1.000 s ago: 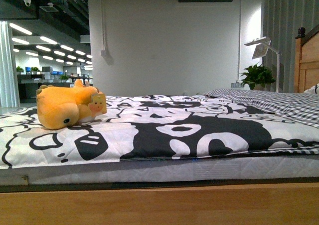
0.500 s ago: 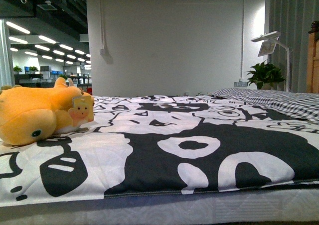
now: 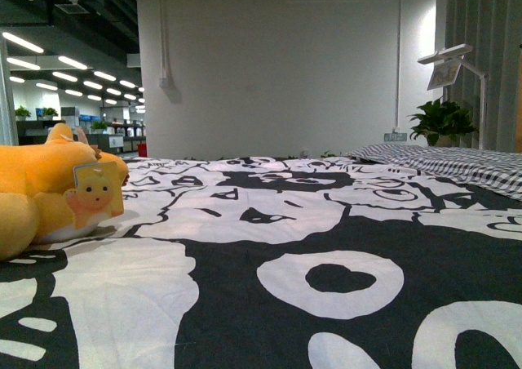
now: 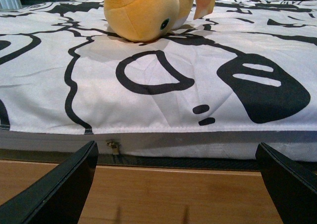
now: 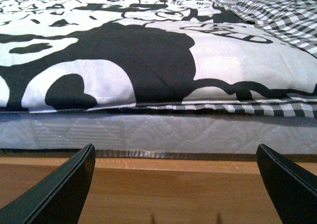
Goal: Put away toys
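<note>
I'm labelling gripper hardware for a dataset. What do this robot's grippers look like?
Both the left gripper and the right gripper show two plain black fingers, each a wedge tapering to a pointed tip. No cables or markings are visible; the front view shows neither arm.

Counted one orange-yellow plush toy (image 3: 33, 185), one card tag (image 3: 98, 193) on it, one bed (image 4: 148, 192), one black-and-white cover (image 3: 326, 222), one checked blanket (image 3: 457, 161), one potted plant (image 3: 443, 122), one lamp (image 3: 447, 63). Counted two hands: left hand (image 4: 176, 145), right hand (image 5: 176, 147).

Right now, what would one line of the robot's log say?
toy: lying on bed, ungrasped | left gripper: open, empty, facing toy | right gripper: open, empty
</note>
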`<action>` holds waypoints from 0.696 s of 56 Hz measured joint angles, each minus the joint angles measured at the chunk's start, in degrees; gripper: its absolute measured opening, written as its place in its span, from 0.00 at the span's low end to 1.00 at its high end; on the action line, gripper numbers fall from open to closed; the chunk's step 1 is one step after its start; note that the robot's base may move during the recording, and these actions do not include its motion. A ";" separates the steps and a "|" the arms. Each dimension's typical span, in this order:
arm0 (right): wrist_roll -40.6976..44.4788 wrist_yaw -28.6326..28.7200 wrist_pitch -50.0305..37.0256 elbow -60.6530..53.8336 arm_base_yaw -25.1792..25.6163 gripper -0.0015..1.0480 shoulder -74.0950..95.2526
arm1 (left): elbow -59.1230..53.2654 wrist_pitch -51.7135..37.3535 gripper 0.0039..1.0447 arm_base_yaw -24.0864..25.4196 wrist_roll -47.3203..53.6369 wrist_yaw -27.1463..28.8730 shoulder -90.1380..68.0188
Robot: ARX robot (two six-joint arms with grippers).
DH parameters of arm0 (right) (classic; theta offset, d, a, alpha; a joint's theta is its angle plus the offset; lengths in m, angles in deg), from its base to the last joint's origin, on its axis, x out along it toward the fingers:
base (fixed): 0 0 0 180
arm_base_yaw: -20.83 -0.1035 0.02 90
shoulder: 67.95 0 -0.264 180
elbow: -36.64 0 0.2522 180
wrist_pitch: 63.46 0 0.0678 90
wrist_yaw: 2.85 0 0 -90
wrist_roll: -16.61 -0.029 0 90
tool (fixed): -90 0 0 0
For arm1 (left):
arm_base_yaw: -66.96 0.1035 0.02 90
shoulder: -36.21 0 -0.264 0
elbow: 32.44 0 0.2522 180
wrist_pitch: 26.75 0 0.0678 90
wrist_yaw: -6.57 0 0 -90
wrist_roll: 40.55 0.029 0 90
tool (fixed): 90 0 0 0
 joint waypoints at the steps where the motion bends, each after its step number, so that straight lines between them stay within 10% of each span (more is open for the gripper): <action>1: 0.00 0.00 0.00 0.00 0.00 0.94 0.00 | 0.00 0.00 0.94 0.00 0.00 -0.02 -0.02; 39: 0.00 -0.20 -0.02 0.00 0.00 0.94 -0.07 | 0.00 0.00 0.94 0.00 0.02 -0.02 0.00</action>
